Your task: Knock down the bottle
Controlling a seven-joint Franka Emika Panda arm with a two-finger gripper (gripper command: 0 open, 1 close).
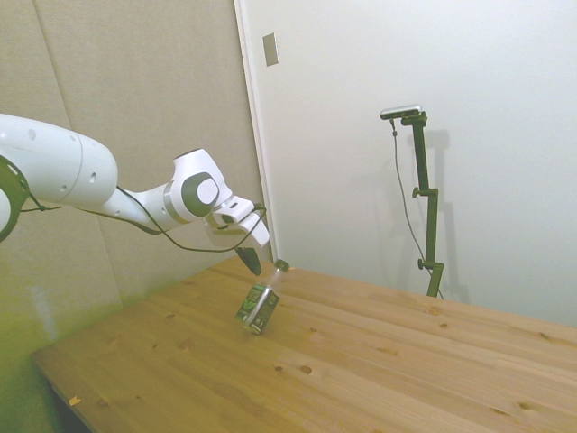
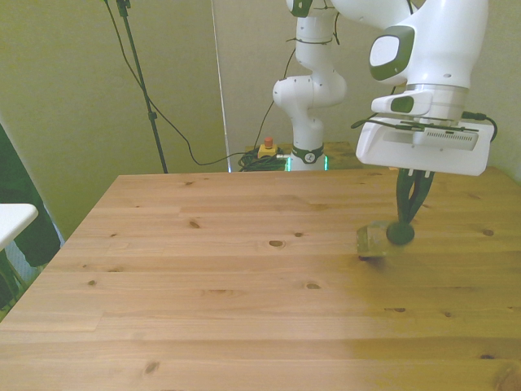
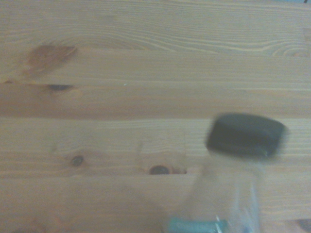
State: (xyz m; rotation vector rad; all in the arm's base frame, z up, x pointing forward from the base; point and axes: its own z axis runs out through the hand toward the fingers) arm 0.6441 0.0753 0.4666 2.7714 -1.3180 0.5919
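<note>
The bottle is small and clear, with a dark cap and a dark green label. It is tipped over at a steep angle on the wooden table, its cap end pointing up and away from the arm. My gripper hangs just above and beside the cap, its dark fingers drawn together with nothing between them. In the front view the bottle is a motion-blurred shape right below the gripper, at the front view's right. The wrist view shows the blurred bottle from close by.
Open wooden tabletop spreads toward the front view's left and the near edge. A white object pokes in past the table's edge at the front view's left. A yellow box with a red button and cables lie behind the table.
</note>
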